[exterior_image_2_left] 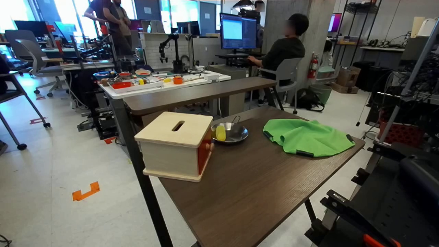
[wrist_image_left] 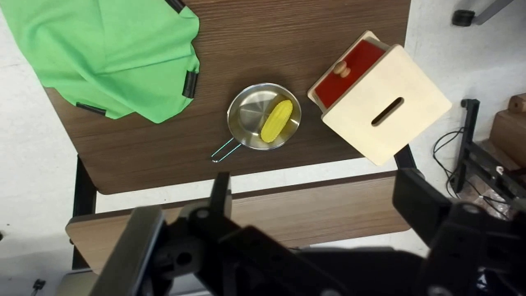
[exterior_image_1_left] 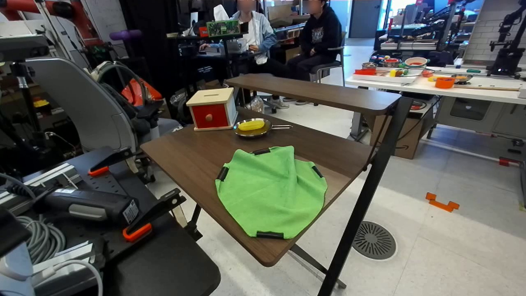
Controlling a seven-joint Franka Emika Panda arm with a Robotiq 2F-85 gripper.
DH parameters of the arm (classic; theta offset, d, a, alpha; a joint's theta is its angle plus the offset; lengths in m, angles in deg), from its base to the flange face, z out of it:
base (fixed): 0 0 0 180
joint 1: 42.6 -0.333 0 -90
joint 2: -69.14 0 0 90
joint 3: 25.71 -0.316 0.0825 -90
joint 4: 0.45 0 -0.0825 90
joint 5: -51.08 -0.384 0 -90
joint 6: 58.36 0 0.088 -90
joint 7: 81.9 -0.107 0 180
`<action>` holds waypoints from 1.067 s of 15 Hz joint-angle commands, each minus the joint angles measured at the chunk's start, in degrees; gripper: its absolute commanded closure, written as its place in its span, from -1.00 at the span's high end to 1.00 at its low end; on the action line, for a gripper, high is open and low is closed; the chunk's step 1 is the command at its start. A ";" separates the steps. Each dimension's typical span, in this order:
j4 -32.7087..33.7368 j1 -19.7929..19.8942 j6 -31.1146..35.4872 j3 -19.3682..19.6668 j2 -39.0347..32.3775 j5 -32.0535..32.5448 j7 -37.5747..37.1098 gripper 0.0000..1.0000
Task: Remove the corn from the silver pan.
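Silver pan (wrist_image_left: 251, 113) is made of smooth, glossy metal, hdl (wrist_image_left: 222, 147) formed of bare wire. Plastic-type mat'l, finely bumpy, is seen on corn (wrist_image_left: 277, 121). Green cloth (wrist_image_left: 119, 57) is creased, matt, w/ smooth blk strips (wrist_image_left: 190, 84) set at edge. Box (wrist_image_left: 378, 100) is built of pale smooth wood, incl. knob (wrist_image_left: 341, 69); red front (wrist_image_left: 356, 74) is coated, approx. matt. Counter (wrist_image_left: 254, 49) is finished in dk woodgrain, low sheen; jaws are finished matt blk.

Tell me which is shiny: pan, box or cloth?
The pan holding the corn: it's shiny metal, while the red-fronted box and green cloth look dull.
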 commanded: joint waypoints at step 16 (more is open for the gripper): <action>24.36 -0.29 1.70 5.40 -44.93 -11.35 -10.23 1.00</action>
